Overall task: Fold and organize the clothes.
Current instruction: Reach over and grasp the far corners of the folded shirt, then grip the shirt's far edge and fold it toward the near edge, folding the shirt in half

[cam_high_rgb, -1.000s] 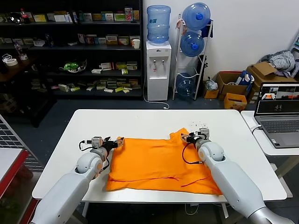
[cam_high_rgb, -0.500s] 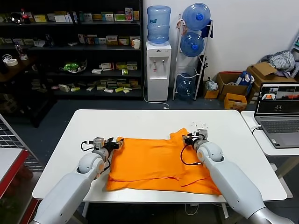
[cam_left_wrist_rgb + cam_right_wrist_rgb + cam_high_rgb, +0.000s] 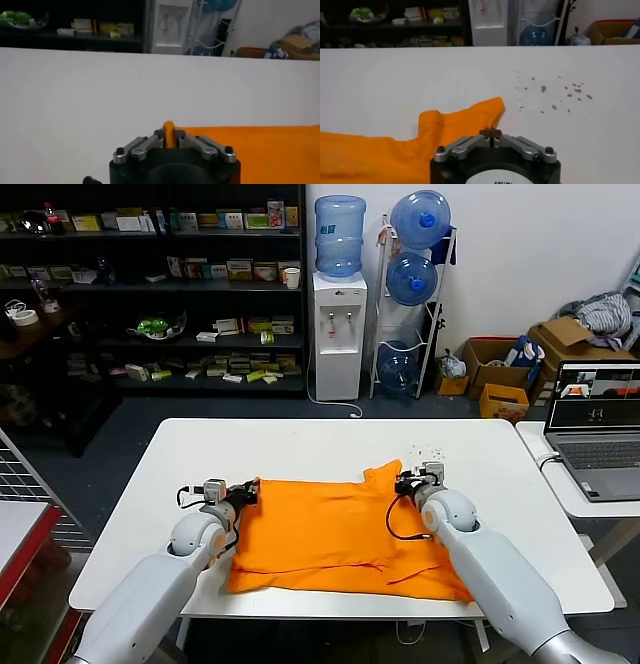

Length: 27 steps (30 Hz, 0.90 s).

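On the white desk (image 3: 330, 446) in the head view the orange T-shirt (image 3: 330, 534) lay flat between both grippers — the left wrist view showed the left gripper (image 3: 169, 136) with fingers pinched on an upstanding fold of its edge, the right wrist view the right gripper (image 3: 491, 134) with fingers fully closed at its sleeve — grip unclear.

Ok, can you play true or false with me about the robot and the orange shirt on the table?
1. The bright orange short-sleeved T-shirt lies on a white table. True.
2. The left gripper pinches a fold of orange fabric. True.
3. The right gripper is wide open above the shirt. False: its fingers are shut, at the shirt's edge by a sleeve.
4. The shirt is hanging in the air. False: it lies on the table.
5. An open laptop stands on a side table on the robot's right. True.
6. The shirt has a big picture on it. False: it is plain.
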### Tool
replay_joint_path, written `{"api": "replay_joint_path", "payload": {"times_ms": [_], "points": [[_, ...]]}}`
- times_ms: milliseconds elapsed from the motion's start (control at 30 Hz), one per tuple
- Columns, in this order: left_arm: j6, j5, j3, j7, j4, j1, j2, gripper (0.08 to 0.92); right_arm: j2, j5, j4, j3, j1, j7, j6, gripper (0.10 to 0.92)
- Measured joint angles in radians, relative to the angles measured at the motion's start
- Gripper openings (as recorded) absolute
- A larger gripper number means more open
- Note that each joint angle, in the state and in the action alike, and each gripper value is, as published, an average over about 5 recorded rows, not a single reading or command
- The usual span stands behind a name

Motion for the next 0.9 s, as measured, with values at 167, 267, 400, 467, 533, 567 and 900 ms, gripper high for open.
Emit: {"api": "replay_joint_path", "payload": {"times_ms": [167,267,400,467,533,567,900], "points": [[-0.014,0.004,-0.008,-0.003,-0.011,0.01,0.001,0.095,-0.013,0.003,0.025,0.013,-0.017,-0.007,0.036,0.124],[-0.027,0.009,-0.017,-0.004,-0.024,0.02,0.005,0.095,-0.023,0.008,0.047,0.023,-0.031,-0.008,0.057,0.124],[-0.049,0.016,-0.034,-0.002,-0.056,0.038,0.018,0.095,-0.046,0.021,0.095,0.042,-0.063,-0.005,0.075,0.124],[-0.058,0.018,-0.046,-0.002,-0.079,0.052,0.027,0.095,-0.062,0.03,0.127,0.052,-0.086,-0.002,0.077,0.124],[-0.066,0.019,-0.059,-0.003,-0.105,0.07,0.037,0.095,-0.079,0.039,0.163,0.064,-0.113,0.002,0.078,0.124],[-0.07,0.02,-0.065,-0.003,-0.119,0.08,0.043,0.095,-0.088,0.043,0.182,0.07,-0.128,0.004,0.079,0.124],[-0.091,0.029,-0.114,-0.026,-0.282,0.207,0.107,0.095,-0.187,0.069,0.391,0.142,-0.305,0.031,0.074,0.124]]}}
